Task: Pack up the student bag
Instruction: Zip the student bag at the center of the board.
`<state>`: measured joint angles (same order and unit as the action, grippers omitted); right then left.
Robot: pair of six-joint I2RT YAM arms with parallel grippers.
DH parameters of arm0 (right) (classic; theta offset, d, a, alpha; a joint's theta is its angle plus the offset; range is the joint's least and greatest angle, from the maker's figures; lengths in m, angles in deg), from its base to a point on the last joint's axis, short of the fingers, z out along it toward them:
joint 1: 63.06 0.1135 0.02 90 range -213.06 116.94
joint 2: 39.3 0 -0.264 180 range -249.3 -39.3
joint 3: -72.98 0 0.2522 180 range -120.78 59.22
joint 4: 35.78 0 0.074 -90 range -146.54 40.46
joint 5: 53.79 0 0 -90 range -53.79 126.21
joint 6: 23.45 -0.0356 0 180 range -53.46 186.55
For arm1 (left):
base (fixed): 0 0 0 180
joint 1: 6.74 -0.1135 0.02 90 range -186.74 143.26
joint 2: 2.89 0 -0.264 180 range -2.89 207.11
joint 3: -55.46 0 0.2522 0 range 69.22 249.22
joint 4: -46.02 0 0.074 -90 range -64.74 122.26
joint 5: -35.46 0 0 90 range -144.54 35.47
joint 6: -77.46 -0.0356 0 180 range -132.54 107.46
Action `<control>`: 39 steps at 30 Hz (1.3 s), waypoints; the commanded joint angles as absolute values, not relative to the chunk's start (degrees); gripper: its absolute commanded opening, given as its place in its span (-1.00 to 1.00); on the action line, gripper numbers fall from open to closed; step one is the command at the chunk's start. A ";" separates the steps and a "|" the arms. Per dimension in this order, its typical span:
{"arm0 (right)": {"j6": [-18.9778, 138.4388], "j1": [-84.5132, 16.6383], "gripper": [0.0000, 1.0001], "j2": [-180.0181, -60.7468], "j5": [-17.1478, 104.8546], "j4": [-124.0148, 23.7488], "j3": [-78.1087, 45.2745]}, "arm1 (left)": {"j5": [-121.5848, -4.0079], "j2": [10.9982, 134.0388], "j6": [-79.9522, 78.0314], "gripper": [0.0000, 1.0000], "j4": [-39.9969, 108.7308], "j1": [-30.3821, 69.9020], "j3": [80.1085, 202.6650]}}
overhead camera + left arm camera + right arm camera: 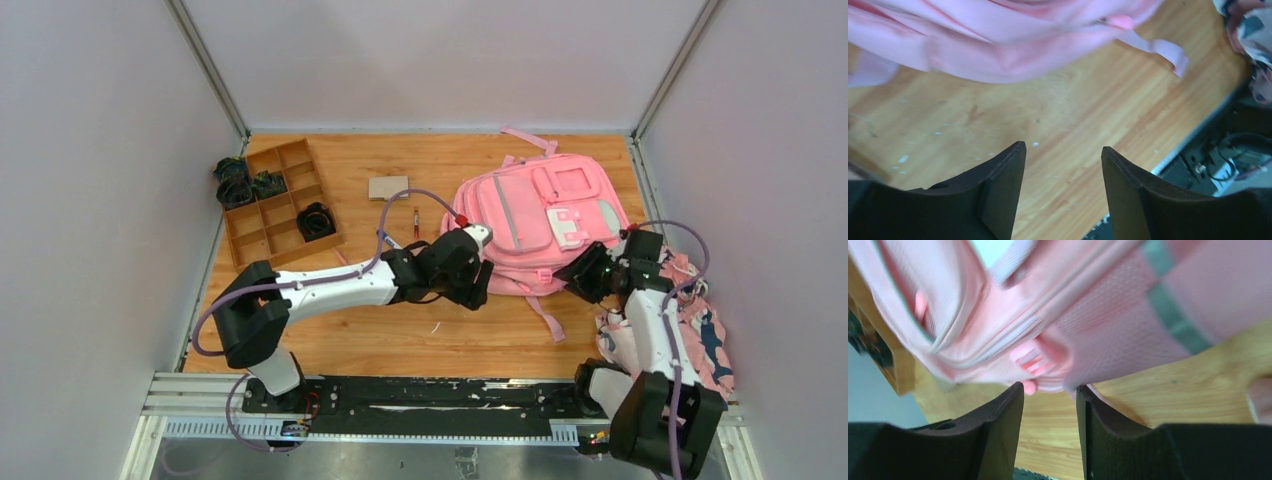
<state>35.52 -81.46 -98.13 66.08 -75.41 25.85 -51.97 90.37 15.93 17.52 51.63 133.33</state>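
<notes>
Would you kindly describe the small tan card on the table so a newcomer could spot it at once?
Start at the wooden divided tray at the far left of the table and look right toward the pink student bag. In the gap between them lies the tan card. Unlike the thin reddish stick beside it, it is a plain rectangle.

The student bag (1098,315) fills the upper part of the view, its pink fabric blurred and close, lying on the wooden counter (1198,375). A grey strip (1173,315) runs across the bag at the upper right. The right gripper (1050,390) points at the bag's lower edge, its dark jaws parted with bare counter showing between them. A small pink tab (1030,360) hangs just above the left jaw tip. At the far left, the edge of a wooden tray (898,375) shows.
</notes>
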 commanded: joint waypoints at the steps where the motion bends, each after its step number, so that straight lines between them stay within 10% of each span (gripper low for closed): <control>1: 37.55 -70.20 -0.06 -93.50 64.47 -77.13 26.77 | -53.11 90.64 22.77 0.27 21.51 53.53 130.96; 11: 37.56 -54.83 -0.06 -100.70 60.87 -72.42 25.06 | -50.52 88.49 27.04 0.35 23.79 52.85 127.90; 39: 41.60 -54.54 0.13 -106.44 59.11 -65.68 22.96 | -52.67 85.36 27.97 0.50 25.83 52.42 122.42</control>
